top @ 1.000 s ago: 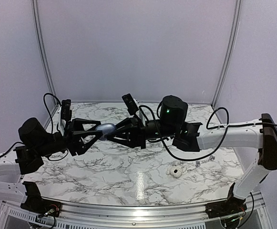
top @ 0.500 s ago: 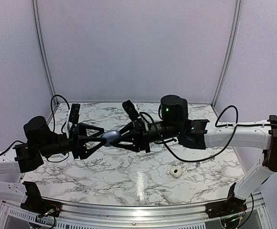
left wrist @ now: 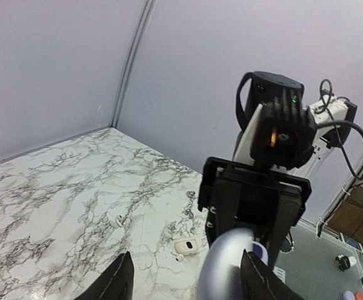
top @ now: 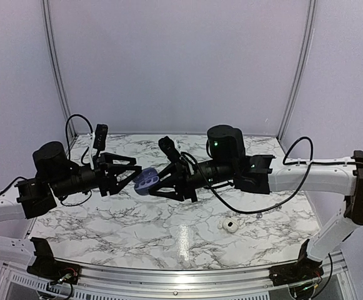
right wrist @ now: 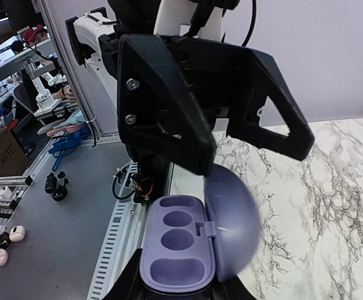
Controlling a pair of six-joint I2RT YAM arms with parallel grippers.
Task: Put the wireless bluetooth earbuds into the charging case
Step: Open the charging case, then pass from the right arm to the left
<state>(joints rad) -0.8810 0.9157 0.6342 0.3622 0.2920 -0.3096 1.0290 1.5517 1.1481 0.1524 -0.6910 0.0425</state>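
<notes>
Two black arms meet above a marbled table [top: 137,219], tip to tip, with the case [right wrist: 178,250] between them in mid-air.

My right gripper [top: 159,182] holds the case by its base, fingers narrow and pressed on both sides. The base faces up, so its wells [right wrist: 178,239] stand open and reachable. They are empty.

My left gripper [top: 130,176] comes in from the opposite side. Its fingers [left wrist: 120,282] stand part open and straddle the lid [right wrist: 234,222]. In the left wrist view there is a clear gap between the lid and one finger, while the other finger sits right beside the lid. I judge this hand is not clamping; it looks placed to tip the lid back on its hinge while the right hand steadies the base. The lid is swung well away from the wells.

A pale object with a black patch lies on the table, well apart from the case, near the right arm's forearm and toward the near edge. What that pale shape is, I cannot tell. A few tiny specks lie near it, too small to name.

My judgement: the case is open, and nothing is loaded yet. The left hand is the free one to fetch a bud.
</notes>
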